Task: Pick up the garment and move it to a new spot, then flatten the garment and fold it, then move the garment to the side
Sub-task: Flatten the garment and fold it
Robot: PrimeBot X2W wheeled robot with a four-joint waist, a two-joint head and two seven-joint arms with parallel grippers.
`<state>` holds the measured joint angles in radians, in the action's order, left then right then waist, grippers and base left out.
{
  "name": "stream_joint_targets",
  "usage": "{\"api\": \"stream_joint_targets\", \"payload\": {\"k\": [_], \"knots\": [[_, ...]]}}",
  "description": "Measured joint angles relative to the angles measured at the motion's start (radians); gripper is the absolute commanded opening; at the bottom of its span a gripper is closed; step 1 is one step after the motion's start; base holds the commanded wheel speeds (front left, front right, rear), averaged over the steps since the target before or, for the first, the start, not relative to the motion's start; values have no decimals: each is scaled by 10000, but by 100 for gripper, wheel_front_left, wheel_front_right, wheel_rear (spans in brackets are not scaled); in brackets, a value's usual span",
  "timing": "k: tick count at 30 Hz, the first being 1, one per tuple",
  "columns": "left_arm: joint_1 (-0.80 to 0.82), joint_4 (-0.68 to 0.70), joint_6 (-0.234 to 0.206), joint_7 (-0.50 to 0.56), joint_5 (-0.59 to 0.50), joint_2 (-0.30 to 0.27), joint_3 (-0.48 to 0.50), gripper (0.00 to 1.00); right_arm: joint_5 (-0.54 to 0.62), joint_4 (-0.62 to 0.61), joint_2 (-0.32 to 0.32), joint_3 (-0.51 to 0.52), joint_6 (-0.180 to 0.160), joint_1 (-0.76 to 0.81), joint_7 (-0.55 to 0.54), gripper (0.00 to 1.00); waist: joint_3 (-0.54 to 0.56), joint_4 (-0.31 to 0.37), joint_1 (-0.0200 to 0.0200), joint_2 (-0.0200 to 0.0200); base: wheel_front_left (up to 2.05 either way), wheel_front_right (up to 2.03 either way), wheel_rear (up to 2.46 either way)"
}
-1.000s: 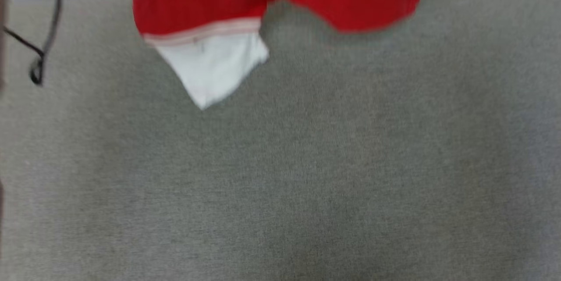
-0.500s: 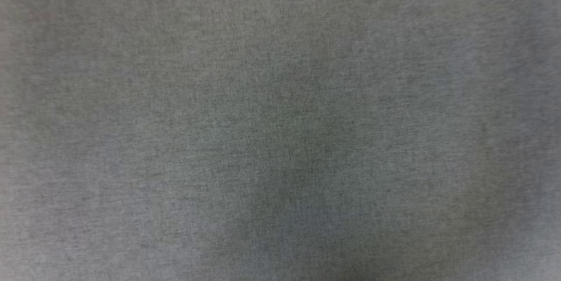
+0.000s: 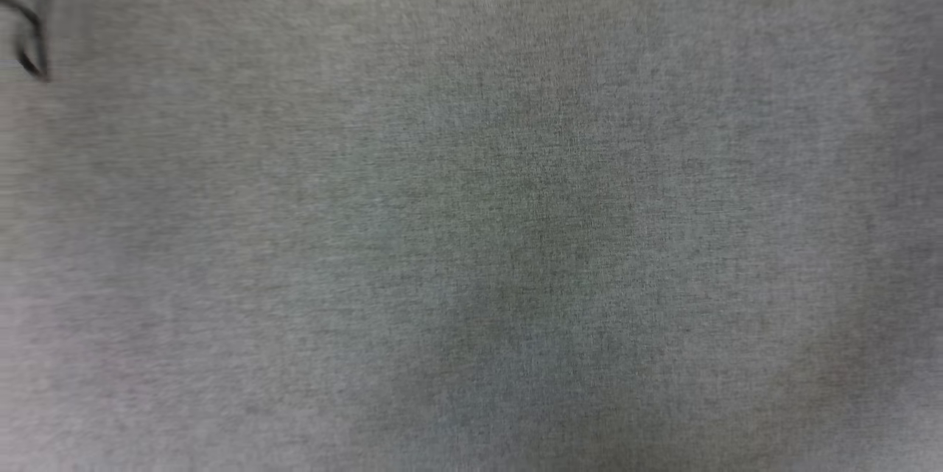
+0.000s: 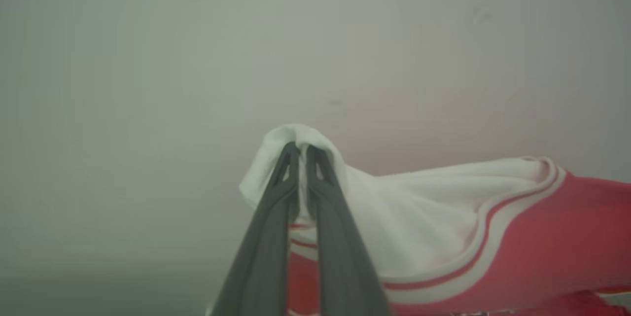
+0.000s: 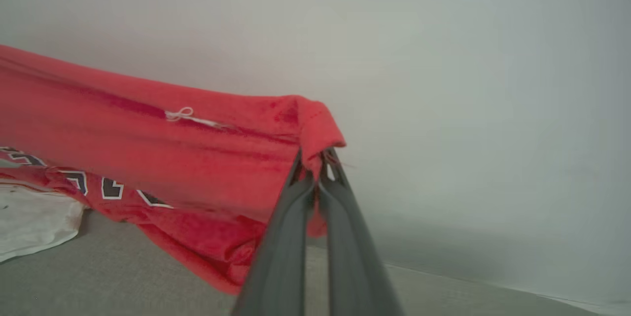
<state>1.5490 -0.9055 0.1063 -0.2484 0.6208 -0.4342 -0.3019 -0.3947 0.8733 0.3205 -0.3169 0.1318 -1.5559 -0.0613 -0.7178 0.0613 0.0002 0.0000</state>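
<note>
Grey fabric surface [image 3: 471,236] is blurry in head view. Garment [image 5: 148,158] is held up off it btwn both arms; print half hidden, lower edge cut off. Left gripper [image 4: 301,149] is pinched on the white sleeve [image 4: 424,207], right gripper [image 5: 314,158] is clamped on a red corner. Black cable [image 3: 33,37] top-left, cropped.

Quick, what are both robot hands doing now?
Left gripper: shut on the white sleeve of the red jersey T-shirt.
Right gripper: shut on its red edge.

From the left pincer [image 4: 301,147] the shirt [image 4: 424,207] runs toward 4 o'clock. From the right pincer [image 5: 315,156] it spreads toward 9 o'clock, its low end seemingly resting on the bench [image 5: 123,276]. A cable [image 3: 33,37] hangs in front of the bench at the head view's 10 o'clock.
</note>
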Motion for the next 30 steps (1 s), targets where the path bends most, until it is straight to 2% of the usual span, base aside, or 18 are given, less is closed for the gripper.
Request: {"api": "stream_joint_targets", "payload": {"k": [6, 8, 9, 10, 15, 22, 27, 30], "knots": [[-2446, 31, 188, -105, 462, 470, 222, 0, -685, 69, 456, -853, 0, 1934, 435, 0, 1037, -242, -1, 0, 0, 0, 0], [-3572, 397, 222, -115, 527, 493, 456, 0, -936, -123, 571, -1156, 2, 2905, 568, 0, 1487, -325, -1, 0, 0, 0, 0], [-3572, 397, 222, -115, 527, 493, 456, 0, -936, -123, 571, -1156, 2, 2905, 568, 0, 1487, -325, -1, 0, 0, 0, 0], [-4848, 786, 230, -115, 535, 545, 623, 0, -1223, -441, 717, -1398, 4, 3948, 650, 0, 1983, -393, -1, 0, 0, 0, 0], [-8228, 1862, 144, -117, 445, 798, 934, 0, -1714, -1373, 1143, -1814, 6, 6738, 357, 0, 3301, -512, -3, 0, 0, 0, 0], [-12064, 3482, -518, -4, 523, 819, 1055, 0, -2142, -2932, 1509, -1329, 17, 10121, -690, 0, 5092, -587, -5, 0, 0, 0, 0], [-14360, 5260, -1243, 746, 537, 550, 953, 0, -1990, -4234, 1674, -311, 23, 12457, -1509, 0, 6162, -600, -6, 0, 0, 0, 0], [-15674, 6395, -1779, 1250, 711, 454, 1011, 0, -1772, -5143, 1494, 497, 58, 13910, -2098, 0, 6680, -605, -7, 0, 0, 0, 0]]}}
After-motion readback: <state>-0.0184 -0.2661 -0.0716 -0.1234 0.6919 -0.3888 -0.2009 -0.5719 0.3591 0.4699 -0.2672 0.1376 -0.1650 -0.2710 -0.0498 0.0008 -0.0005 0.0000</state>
